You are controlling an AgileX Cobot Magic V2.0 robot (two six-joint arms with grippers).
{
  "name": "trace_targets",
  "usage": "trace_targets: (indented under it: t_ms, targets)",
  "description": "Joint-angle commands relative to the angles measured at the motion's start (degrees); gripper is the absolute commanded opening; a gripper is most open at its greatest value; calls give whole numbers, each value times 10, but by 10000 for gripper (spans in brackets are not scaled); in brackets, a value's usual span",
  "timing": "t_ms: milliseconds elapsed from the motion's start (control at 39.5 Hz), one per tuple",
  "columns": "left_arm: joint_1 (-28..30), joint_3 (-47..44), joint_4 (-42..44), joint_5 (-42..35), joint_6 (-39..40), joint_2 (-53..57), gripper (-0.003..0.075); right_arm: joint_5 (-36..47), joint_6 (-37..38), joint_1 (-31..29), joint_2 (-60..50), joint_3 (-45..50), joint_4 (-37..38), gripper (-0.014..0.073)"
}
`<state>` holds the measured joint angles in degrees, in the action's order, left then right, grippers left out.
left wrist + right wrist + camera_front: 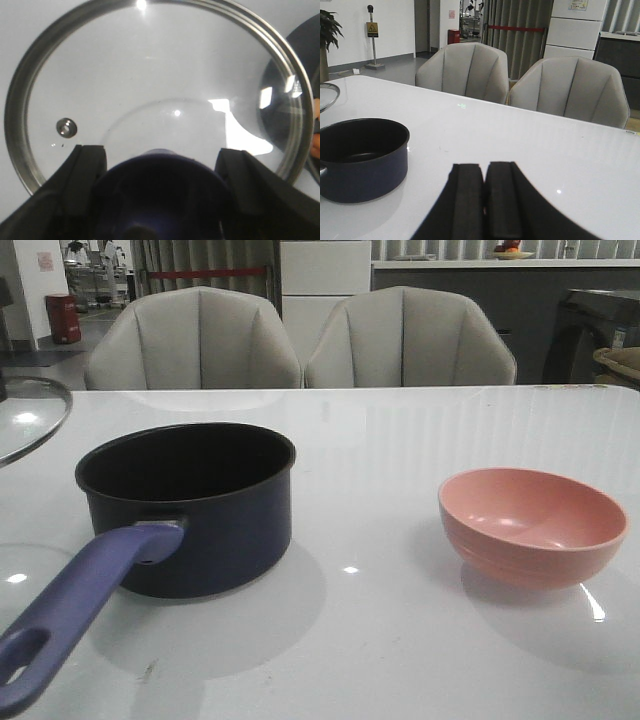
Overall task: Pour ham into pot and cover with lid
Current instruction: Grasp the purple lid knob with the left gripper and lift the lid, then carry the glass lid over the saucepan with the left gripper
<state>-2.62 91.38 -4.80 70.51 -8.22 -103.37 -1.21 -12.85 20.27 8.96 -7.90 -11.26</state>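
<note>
The dark navy pot (190, 510) stands left of centre, its periwinkle handle (80, 610) pointing to the front left. It also shows in the right wrist view (362, 160). The clear glass lid (25, 420) hangs tilted above the table at the far left edge. My left gripper (162, 152) is shut on the lid's blue-purple knob (160, 195), the steel-rimmed glass (150, 75) spread out beyond it. My right gripper (485, 167) is shut and empty, low over the table to the right of the pot. Some ham shows in the pot in the left wrist view; the pot's inside is dark.
A pink bowl (535, 525) stands at the right of the table and looks empty. Two grey chairs (195, 340) stand behind the far edge. The white tabletop (380, 440) stretches between pot and bowl.
</note>
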Motion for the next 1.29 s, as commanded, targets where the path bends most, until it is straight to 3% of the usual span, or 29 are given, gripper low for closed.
trace_targets:
  t_ms: [0,659,1267]
  targets:
    - [-35,40,20,23,3,34,114,47,-4,0,6,-15,5,136]
    - [-208,129,35,32,3,-7,113,47,-4,0,6,-15,5,136]
    - [-226,129,4,32,-2,-40,114,47,-4,0,6,-15,5,136]
